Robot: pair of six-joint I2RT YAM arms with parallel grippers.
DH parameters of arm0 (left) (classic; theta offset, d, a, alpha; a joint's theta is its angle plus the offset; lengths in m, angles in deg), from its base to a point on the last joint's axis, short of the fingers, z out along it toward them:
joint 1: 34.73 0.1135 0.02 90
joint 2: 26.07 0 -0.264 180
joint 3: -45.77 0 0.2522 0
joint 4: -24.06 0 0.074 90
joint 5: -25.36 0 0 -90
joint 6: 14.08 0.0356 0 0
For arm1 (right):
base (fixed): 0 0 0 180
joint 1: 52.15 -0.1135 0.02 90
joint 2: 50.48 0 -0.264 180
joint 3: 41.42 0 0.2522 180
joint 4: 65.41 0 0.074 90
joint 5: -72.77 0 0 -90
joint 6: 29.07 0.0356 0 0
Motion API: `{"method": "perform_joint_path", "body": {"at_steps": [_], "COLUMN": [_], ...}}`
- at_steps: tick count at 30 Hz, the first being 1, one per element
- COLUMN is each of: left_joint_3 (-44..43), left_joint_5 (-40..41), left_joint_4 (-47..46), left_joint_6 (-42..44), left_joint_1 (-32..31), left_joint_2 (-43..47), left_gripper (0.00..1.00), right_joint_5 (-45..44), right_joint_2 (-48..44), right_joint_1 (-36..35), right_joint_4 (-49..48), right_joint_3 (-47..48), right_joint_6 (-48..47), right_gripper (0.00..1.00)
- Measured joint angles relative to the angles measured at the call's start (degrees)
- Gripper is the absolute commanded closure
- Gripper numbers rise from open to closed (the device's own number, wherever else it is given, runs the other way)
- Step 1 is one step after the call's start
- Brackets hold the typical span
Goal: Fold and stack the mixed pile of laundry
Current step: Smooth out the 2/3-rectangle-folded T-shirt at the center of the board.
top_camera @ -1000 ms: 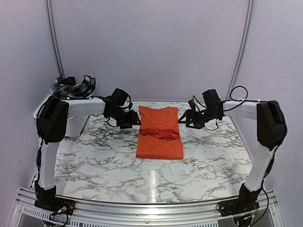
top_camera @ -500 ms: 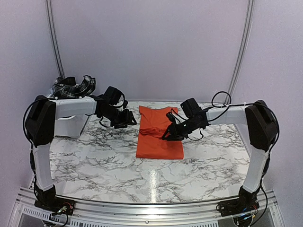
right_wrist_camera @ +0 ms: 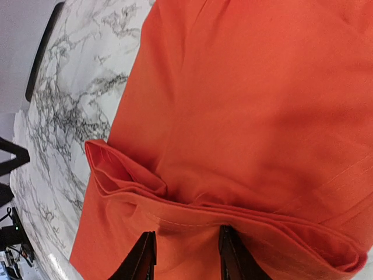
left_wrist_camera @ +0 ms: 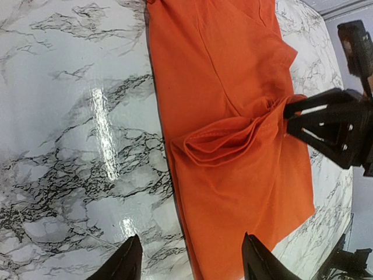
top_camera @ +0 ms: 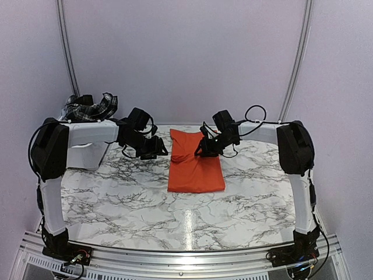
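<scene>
The bright orange T-shirt point(top_camera: 196, 172) lies folded into a long strip on the marble table, with a bunched ridge of cloth point(left_wrist_camera: 221, 140) across its middle. My right gripper point(top_camera: 201, 150) is low over that ridge. In the right wrist view its fingers point(right_wrist_camera: 186, 252) stand apart, with the hem and the ridge point(right_wrist_camera: 116, 169) just ahead of the tips. My left gripper point(top_camera: 158, 153) is part open just left of the shirt, one finger over marble and one over the shirt's edge point(left_wrist_camera: 189, 256). The black-and-white plaid piece point(top_camera: 90, 108) sits in the bin. The pale blue piece is out of view.
A white plastic bin point(top_camera: 87, 153) stands at the back left corner, behind my left arm. The marble table point(top_camera: 128, 198) ends in a metal rail at the near edge. Walls close off the back and sides.
My right gripper has swung left from beside the shirt onto its middle, and the bunched ridge has shifted left and back with it. My left gripper has drawn back slightly to the left.
</scene>
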State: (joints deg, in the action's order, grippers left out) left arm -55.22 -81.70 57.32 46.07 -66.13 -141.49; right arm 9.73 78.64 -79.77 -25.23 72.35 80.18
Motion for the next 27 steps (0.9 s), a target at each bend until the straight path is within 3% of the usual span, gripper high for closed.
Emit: {"method": "perform_joint_path", "body": {"at_steps": [5, 10, 18, 21, 27], "left_joint_3": [1.0, 3.3, 8.8, 6.0, -8.4], "left_joint_5": [-0.8, -1.7, -2.2, -2.4, -2.7], "left_joint_4": [0.0, -0.3, -0.1, 0.0, -1.4], "left_joint_6": [0.8, 2.4, 5.0, 5.3, 3.9], "left_joint_1": [-0.1, -1.2, -7.0, -8.3, -6.4], "left_joint_2": [0.0, 0.8, 3.7, 2.3, -8.0], "left_gripper": [0.39, 0.41, 0.62, 0.66, 0.71], "right_joint_5": [-1.1, -0.2, 4.0, 6.2, 8.8], "right_joint_2": [2.8, 1.4, -18.9, -22.9, -22.1], "right_joint_1": [2.5, 4.2, 4.3, 4.2, 1.7], "right_joint_4": [1.5, 3.3, 1.2, -1.9, -6.1], "right_joint_3": [4.9, 2.2, -16.5, -21.7, -29.8], "right_joint_6": [-0.5, -1.8, -1.7, -0.7, 2.2], "right_gripper": [0.62, 0.53, 0.55, 0.56, 0.56]}}
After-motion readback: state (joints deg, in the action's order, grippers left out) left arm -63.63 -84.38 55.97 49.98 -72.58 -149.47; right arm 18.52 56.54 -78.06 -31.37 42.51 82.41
